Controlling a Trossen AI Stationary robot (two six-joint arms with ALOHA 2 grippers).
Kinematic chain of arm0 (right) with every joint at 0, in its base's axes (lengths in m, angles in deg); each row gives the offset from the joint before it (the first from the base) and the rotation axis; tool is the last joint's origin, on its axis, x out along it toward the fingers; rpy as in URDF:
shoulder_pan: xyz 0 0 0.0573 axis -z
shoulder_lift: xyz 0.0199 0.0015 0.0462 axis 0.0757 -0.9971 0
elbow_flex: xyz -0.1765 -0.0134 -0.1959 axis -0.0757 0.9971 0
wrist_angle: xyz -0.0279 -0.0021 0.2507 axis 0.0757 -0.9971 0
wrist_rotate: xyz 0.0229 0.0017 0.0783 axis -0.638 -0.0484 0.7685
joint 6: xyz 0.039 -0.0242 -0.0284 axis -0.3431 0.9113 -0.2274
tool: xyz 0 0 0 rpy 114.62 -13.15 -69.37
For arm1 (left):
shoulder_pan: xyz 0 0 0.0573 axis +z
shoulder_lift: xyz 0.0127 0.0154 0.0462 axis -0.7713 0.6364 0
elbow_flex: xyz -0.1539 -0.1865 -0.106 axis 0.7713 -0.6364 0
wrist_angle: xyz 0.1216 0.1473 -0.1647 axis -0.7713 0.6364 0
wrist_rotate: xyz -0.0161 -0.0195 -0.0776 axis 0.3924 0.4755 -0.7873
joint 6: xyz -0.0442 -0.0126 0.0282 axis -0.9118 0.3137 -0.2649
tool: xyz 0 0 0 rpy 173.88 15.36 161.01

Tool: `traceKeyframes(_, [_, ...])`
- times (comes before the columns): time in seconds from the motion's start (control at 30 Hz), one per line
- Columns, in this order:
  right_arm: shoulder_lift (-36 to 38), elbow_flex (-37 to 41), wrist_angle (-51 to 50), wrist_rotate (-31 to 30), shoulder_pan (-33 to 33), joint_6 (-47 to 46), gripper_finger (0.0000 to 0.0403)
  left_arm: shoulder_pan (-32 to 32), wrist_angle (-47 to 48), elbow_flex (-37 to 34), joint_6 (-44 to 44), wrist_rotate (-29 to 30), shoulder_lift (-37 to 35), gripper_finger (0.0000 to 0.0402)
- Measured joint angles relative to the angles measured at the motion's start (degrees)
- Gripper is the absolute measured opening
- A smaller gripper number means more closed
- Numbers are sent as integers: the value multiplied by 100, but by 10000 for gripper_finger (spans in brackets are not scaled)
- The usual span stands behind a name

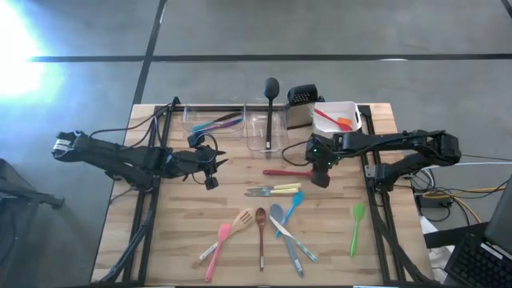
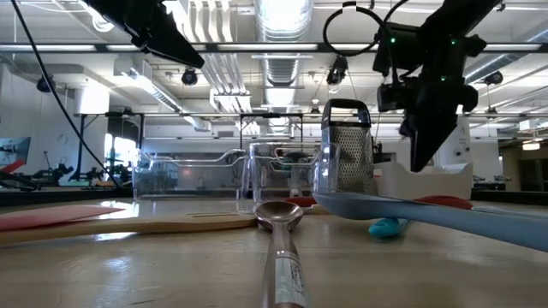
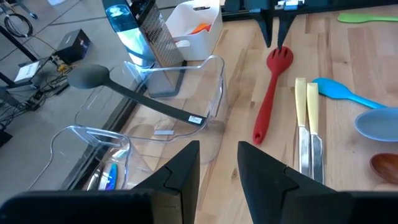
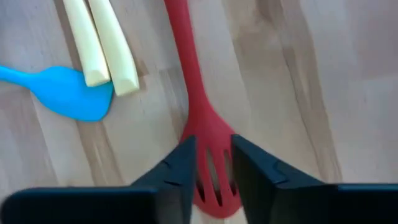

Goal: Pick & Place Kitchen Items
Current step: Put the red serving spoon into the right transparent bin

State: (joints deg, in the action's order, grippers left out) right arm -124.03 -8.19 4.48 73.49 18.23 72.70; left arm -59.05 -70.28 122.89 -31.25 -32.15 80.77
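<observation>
From above: a black ladle point(image 1: 271, 100) sits in one clear tub point(image 1: 266, 132), a few tools in the others, most utensils on the table point(image 1: 176, 232). Right wrist: right gripper point(image 4: 211, 163) straddles the red slotted spoon's point(image 4: 198, 118) head, fingers slightly parted, not yet pinching. Left wrist: left gripper point(image 3: 219, 163), part-open and empty, waits near the tubs.

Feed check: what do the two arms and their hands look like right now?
Both arms are dark, jointed and slim, with black cables looping along them. The left hand and right hand each have two black wedge-shaped fingers. Small green lights glow on the right arm's wrist.
</observation>
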Motion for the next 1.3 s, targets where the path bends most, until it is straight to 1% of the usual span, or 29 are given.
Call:
traceKeyframes(0.17, [-421,-27,604,50,0,111,168,0,-14,0,-4,0,0,111])
traceKeyframes(0.27, [-697,-110,815,59,0,241,198,0,-12,0,-5,0,0,111])
traceKeyframes(0.37, [-948,-210,1064,85,-3,291,215,0,-13,0,-7,0,0,111])
traceKeyframes(0.5, [-1280,-410,1250,258,-68,308,224,0,-15,0,-4,0,0,111])
traceKeyframes(0.7, [-1810,-789,1462,271,-320,545,216,0,-13,0,-6,0,0,111])
traceKeyframes(1.0, [-2781,-1403,1467,-228,-464,492,190,0,-10,0,33,0,0,111])
traceKeyframes(1.17, [-3157,-1556,1454,-257,-468,429,163,0,28,0,34,2,0,111])
traceKeyframes(1.3, [-3210,-1541,1422,-267,-466,319,119,0,52,0,35,2,0,111])
